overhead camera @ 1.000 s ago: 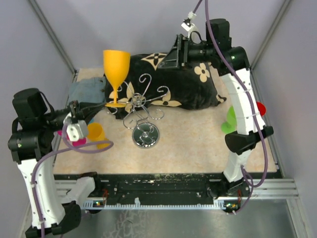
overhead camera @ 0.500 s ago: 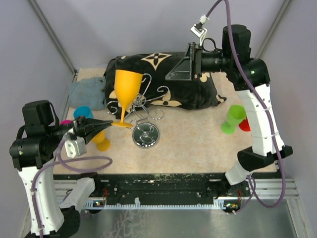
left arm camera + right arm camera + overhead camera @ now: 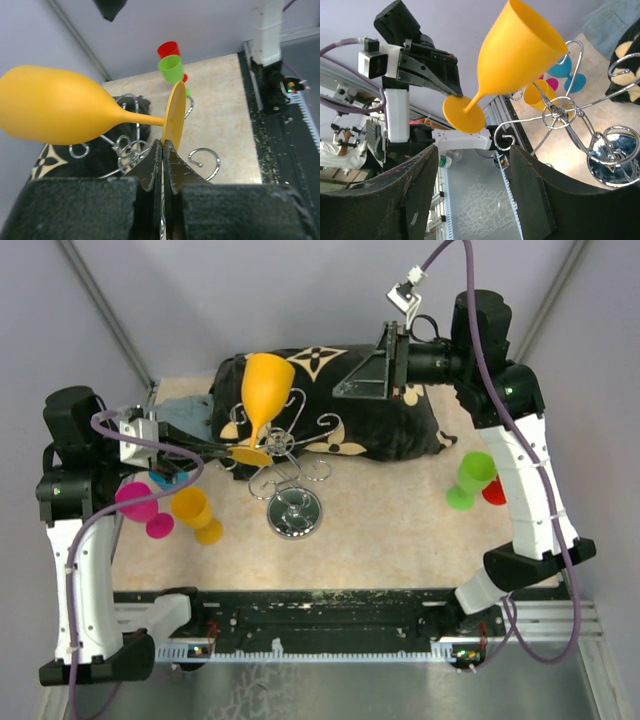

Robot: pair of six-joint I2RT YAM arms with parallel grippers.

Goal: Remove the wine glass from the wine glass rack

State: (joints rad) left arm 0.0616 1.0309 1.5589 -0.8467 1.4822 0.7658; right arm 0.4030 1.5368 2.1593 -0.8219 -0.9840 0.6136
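The left end effector [image 3: 163, 150] is clamped on the wine glass [image 3: 60, 112] foot, with the rack [image 3: 294, 513] just beyond. The right end effector [image 3: 474, 155] has its fingers apart.

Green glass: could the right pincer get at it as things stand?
Probably yes: the right pincer hangs open and empty, and the green glass stands uncovered beside that arm, with only a red glass close by.

no legible text, label, brand, number or sign on anything in these three views
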